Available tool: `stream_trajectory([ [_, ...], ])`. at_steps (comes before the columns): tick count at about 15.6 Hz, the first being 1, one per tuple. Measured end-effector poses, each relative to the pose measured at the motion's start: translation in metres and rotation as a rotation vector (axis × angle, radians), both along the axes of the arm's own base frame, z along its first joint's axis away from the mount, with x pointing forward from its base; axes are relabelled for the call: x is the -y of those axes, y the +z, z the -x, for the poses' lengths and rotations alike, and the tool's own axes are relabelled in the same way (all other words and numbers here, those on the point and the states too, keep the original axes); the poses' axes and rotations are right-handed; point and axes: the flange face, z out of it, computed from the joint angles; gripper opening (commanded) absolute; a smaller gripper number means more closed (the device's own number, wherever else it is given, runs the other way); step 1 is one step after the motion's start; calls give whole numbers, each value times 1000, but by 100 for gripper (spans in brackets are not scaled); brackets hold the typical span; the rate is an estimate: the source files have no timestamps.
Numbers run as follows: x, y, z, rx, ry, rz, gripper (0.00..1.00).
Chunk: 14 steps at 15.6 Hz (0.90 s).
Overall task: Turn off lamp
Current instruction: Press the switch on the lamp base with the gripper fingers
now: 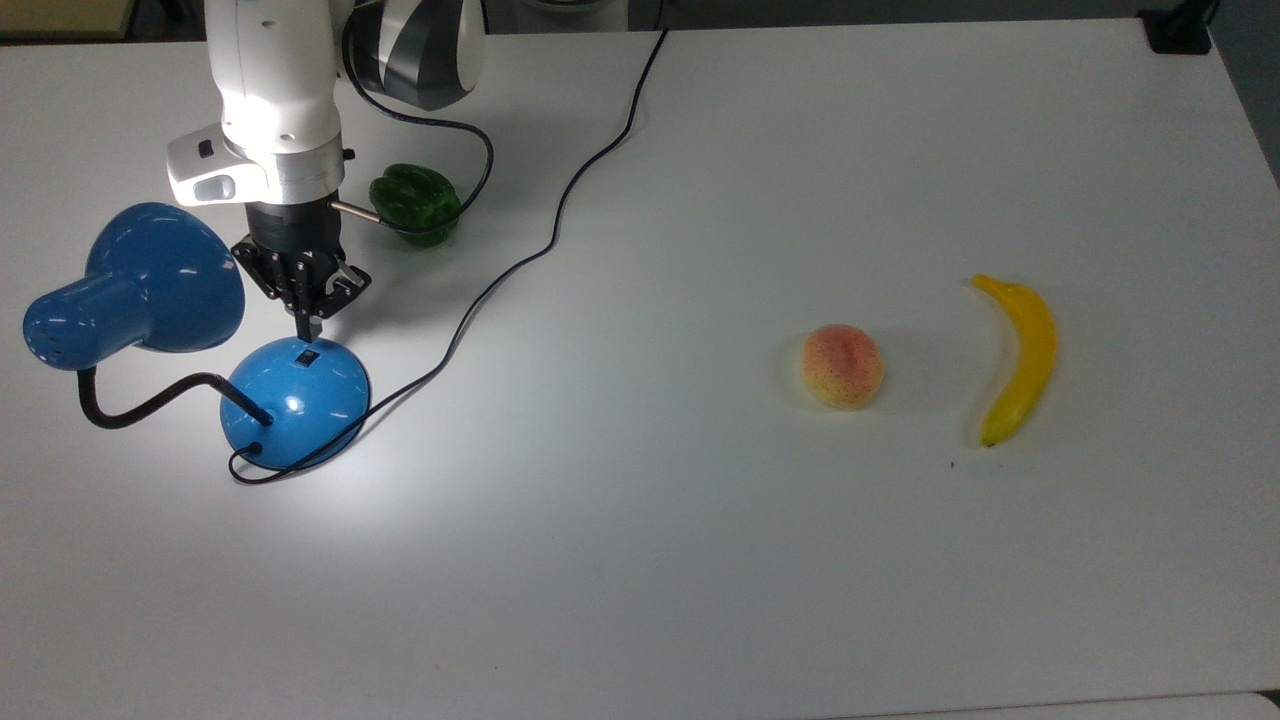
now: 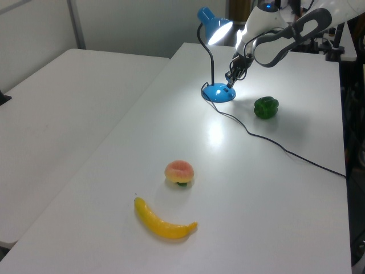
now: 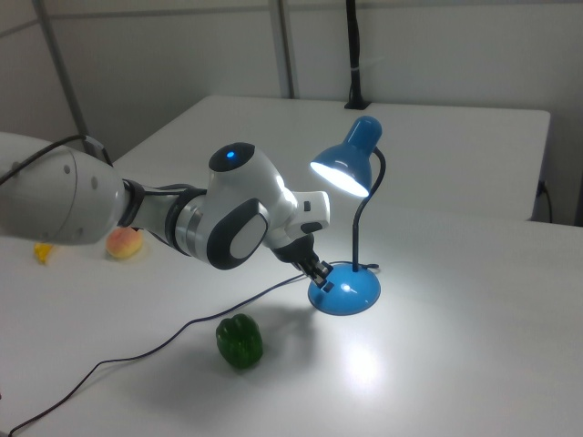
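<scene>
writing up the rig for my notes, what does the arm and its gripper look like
The arm has glossy white rounded shells with grey and black bands at the joints, and a small blue light on the elbow housing. A thin black cable loops from the wrist. The gripper is black, with an open-framed body and two slim fingers.

Lamp (image 1: 150,290): glossy blue shade & base, black gooseneck, black cord (image 1: 560,210), small black switch (image 1: 309,355). Pepper (image 1: 416,205) dark green. Peach (image 1: 843,366) pink-orange w/ yellow speckled edge. Banana (image 1: 1018,358) yellow. Desk (image 1: 700,560) white. Arm (image 1: 275,90) white w/ grey-black joint; fingers (image 1: 302,322) black.
</scene>
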Motion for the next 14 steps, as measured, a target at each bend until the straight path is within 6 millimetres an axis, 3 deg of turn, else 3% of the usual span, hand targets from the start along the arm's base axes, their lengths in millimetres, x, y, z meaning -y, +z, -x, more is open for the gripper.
stream_trajectory([
  [14, 3, -13, -3, 10, -1, 2, 0],
])
